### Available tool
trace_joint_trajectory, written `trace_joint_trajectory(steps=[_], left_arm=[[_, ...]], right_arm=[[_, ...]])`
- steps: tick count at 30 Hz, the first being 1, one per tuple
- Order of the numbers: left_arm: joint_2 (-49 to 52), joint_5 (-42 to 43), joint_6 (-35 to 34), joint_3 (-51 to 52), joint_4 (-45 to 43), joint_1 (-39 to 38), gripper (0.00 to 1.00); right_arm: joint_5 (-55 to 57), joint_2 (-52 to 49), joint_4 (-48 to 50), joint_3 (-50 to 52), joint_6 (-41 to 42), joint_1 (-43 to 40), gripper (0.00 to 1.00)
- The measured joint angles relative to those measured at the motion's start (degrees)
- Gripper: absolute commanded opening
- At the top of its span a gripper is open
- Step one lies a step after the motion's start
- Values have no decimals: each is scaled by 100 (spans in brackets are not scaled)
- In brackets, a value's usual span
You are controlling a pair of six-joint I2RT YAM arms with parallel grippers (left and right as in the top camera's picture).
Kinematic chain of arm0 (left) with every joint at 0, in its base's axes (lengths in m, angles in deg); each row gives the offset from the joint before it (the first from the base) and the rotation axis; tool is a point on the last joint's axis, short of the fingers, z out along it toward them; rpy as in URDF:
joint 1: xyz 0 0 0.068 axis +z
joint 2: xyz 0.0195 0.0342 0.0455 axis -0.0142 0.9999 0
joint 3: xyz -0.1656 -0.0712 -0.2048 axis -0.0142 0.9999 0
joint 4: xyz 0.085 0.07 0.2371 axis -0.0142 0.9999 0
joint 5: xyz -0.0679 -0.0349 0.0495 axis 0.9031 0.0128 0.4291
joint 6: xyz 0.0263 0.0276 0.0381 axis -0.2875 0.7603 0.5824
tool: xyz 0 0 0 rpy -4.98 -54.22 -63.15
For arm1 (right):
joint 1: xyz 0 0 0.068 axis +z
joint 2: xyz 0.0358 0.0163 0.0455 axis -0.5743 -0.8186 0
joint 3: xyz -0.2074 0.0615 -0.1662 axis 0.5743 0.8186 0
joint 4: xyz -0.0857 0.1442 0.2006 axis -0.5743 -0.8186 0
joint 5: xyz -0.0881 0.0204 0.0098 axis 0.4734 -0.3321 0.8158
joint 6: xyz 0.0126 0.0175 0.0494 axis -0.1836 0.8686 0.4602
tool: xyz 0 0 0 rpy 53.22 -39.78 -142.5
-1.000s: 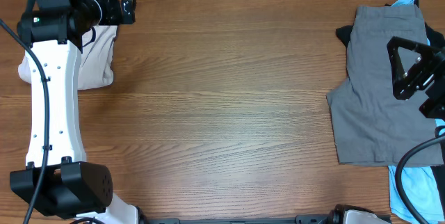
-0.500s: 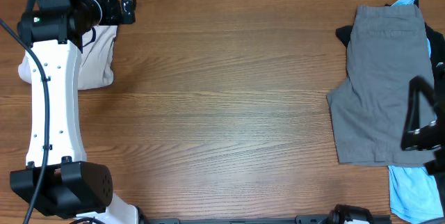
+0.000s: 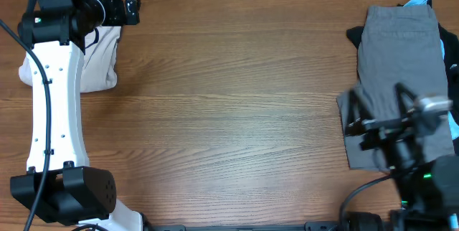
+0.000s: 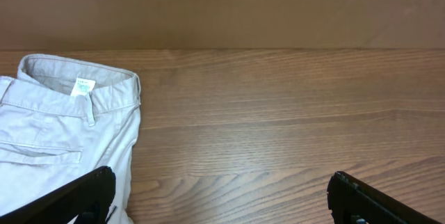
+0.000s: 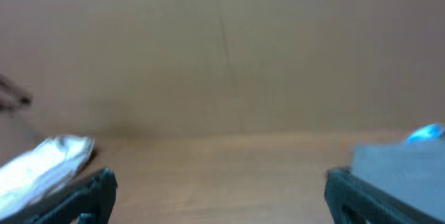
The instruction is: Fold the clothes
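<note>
Folded pale beige khaki shorts lie at the far left, partly under my left arm. In the left wrist view they show the waistband and white label. My left gripper is open and empty just right of them, and its fingers straddle bare wood. Grey shorts lie spread at the right on a light-blue garment and a black one. My right gripper is open over the grey shorts' lower part. Its blurred view shows nothing between the fingers, with grey cloth to the right.
The wooden table stretches between the two piles. My left arm's white link runs down the left edge to its base. The right arm's base sits at the lower right corner.
My right arm has swung from the right edge down and to the left, and its open gripper now hangs over the lower part of the grey shorts. The left arm has not moved.
</note>
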Motion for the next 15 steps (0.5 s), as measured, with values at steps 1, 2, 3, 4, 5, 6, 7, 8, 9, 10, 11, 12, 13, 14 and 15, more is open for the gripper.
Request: trace_joint_trajectory(steps=[1,2,3,4,5,6,7,8,9,10,11,12,13,14,15], left_arm=[[-2,0,0,0,-2,0,100],[-2,0,0,0,-2,0,100],[-2,-2,0,0,-7,0,100],[-2,0,0,0,0,0,100],[-2,-2,0,0,-2,0,100],[-2,-2,0,0,-2,0,100],[-2,0,0,0,-4,0,100],[-2,-2,0,0,-2,0,100],[0,-2,0,0,-7,0,100],[-2,0,0,0,2,0,100],[-2,-2,0,0,-4,0,100],[-2,-2,0,0,-4,0,100],[0,-2,0,0,-4,0,100],[-2,-2,0,0,2,0,100],[-2,-2,0,0,-4,0,100]], right_arm=[[-11,157,275,387,-2,76,100],[-46,304,518,741,-7,144,100],[-46,409,658,986,-4,188,100],[-61,549,831,1303,-2,243,100],[-66,682,918,1543,4,282,100],[-68,815,1003,1779,4,315,100],[-68,929,1032,1952,7,341,100],[-63,1062,1069,2142,2,372,100],[-66,1169,1069,2280,4,404,100],[-66,1259,1080,2391,4,433,100],[-59,1349,1084,2492,4,466,100],[-57,1456,1084,2605,4,505,100],[-42,1556,1088,2699,4,542,100],[-35,1659,1099,2785,7,577,100],[-17,1722,1099,2830,2,588,100]])
